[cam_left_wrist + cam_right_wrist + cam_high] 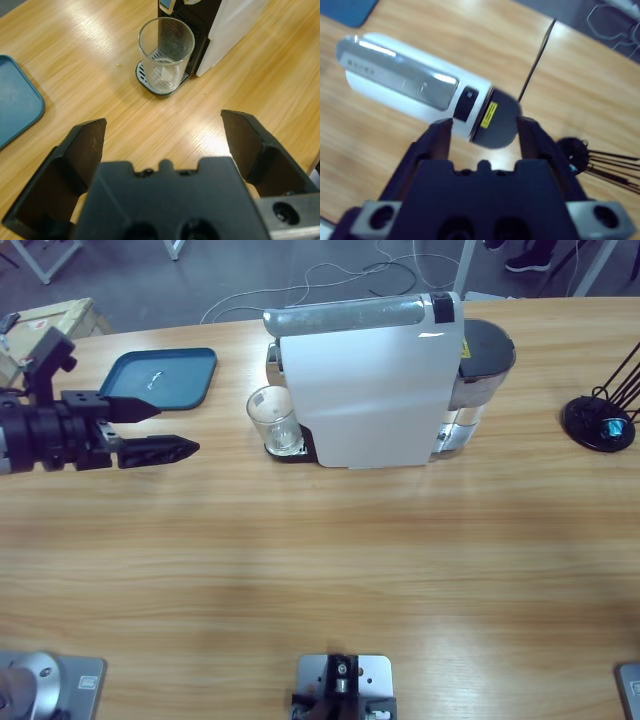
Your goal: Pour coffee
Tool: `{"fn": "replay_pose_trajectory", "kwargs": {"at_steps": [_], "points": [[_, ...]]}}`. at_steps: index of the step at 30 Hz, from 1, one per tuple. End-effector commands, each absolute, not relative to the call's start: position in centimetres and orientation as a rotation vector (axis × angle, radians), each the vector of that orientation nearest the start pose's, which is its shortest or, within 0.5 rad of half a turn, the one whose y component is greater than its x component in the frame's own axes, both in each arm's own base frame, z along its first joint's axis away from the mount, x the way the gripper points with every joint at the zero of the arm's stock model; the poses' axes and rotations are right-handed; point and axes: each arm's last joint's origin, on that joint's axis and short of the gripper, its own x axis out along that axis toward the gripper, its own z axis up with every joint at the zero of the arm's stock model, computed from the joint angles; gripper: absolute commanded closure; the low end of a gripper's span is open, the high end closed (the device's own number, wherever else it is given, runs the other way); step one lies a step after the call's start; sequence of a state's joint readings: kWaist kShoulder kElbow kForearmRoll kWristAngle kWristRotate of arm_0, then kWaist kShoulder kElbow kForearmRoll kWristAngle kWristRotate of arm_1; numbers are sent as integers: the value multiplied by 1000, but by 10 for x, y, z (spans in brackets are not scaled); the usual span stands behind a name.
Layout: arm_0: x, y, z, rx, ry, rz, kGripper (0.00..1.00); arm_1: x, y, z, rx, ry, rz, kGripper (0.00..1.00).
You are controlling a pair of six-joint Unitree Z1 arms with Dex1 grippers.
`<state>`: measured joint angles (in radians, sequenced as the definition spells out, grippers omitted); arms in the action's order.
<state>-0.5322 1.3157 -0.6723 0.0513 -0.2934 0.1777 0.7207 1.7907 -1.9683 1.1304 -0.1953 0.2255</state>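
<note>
A white coffee machine (375, 380) stands at the table's back middle. A clear glass (272, 418) sits on the drip tray under its spout. It looks clear down to its base, and no coffee shows. My left gripper (178, 428) hovers open to the left of the glass, pointing at it, a hand's width away. In the left wrist view the glass (166, 54) stands ahead of the open left gripper (162, 122). My right gripper (484, 124) is open high above the machine (420, 87), looking down on its top. The right arm is outside the high view.
A blue tray (160, 378) lies at the back left, just beyond the left gripper. A black stand with thin rods (598, 423) sits at the far right. A cardboard box (50, 320) is at the left edge. Bare wood fills the front half of the table.
</note>
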Motion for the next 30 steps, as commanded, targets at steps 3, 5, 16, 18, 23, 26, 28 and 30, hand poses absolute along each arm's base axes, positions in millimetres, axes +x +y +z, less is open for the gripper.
{"fn": "replay_pose_trajectory", "kwargs": {"at_steps": [3,5,16,18,23,26,28,30], "points": [[180,-125,281,262,636,-863,4,253,229,426,-213,1018,418,0],[180,-125,281,263,635,-865,3,256,231,423,-219,1021,407,0],[181,-126,279,265,644,-867,4,279,245,418,-309,989,442,1000],[181,-127,278,265,648,-869,4,293,249,416,-311,980,453,1000],[183,-128,276,266,658,-868,4,312,263,398,-308,1041,478,1000],[185,-129,275,266,666,-869,4,315,264,390,-318,1059,468,1000],[186,-130,274,268,670,-869,4,317,263,385,-330,1064,446,1000],[187,-130,273,267,676,-870,4,320,260,387,-335,1051,421,1000]]}}
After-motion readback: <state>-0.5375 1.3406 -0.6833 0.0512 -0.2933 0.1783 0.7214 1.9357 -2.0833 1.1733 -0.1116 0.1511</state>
